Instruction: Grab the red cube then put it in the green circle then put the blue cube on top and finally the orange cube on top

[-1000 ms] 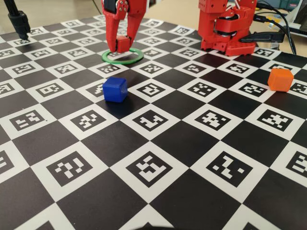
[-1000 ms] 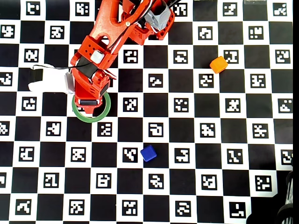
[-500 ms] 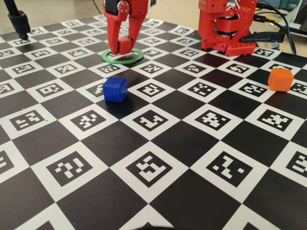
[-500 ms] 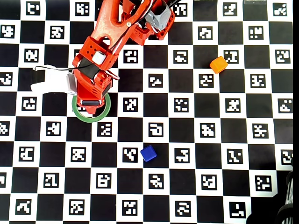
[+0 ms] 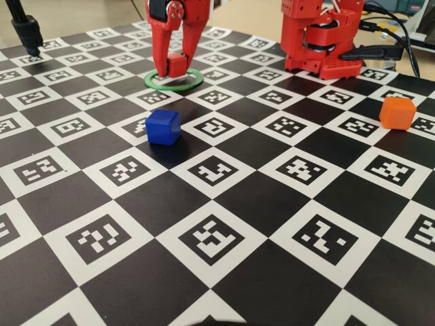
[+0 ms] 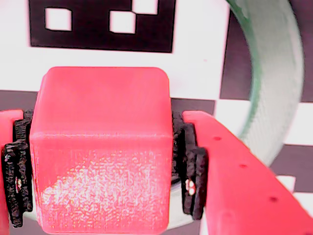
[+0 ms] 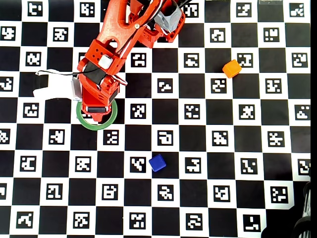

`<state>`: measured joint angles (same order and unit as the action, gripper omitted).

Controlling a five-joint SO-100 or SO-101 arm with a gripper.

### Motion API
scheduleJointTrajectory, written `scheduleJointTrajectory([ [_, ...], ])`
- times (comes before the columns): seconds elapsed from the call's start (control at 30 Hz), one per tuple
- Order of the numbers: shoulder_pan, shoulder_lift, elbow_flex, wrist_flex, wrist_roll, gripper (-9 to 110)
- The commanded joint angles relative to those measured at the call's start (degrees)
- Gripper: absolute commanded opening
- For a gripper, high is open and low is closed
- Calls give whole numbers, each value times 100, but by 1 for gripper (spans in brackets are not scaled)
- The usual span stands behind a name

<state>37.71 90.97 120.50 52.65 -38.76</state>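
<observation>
1. Checkerboard marker mat (image 5: 224,197): a black-and-white board printed with square code markers. It covers the whole work surface in the fixed and overhead views.
2. Red robot arm (image 7: 119,44): in the overhead view it reaches from the top edge down and to the left. Its base (image 5: 319,41) stands at the far edge of the mat in the fixed view.
3. Gripper (image 5: 171,70): it points down over the green circle. Both jaws are closed against the red cube, one on each side. In the wrist view the black ribbed pads (image 6: 188,166) press on the cube's left and right faces.
4. Green circle (image 5: 194,80): a thin flat ring lying on the mat directly under the gripper. In the overhead view the ring (image 7: 113,118) encloses the gripper tip. In the wrist view an arc of it (image 6: 274,83) curves to the right of the cube.
5. Red cube (image 6: 100,147): held between the fingers, inside the ring's outline. In the fixed view the cube (image 5: 177,64) sits low at the ring. Contact with the mat cannot be determined.
6. Blue cube (image 5: 162,127): resting on the mat, well apart from the gripper, nearer the fixed camera than the ring. In the overhead view it (image 7: 157,162) lies below and right of the ring.
7. Orange cube (image 5: 397,112): resting on the mat at the right in the fixed view, well apart from the gripper and from the other cubes. In the overhead view it (image 7: 231,68) lies at upper right.
</observation>
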Motion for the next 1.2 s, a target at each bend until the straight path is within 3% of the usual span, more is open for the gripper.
scheduleJointTrajectory([
  [0.0, 53, 62, -316, 62, -26, 7],
  [1.17, -114, 0, -466, 44, 167, 7],
])
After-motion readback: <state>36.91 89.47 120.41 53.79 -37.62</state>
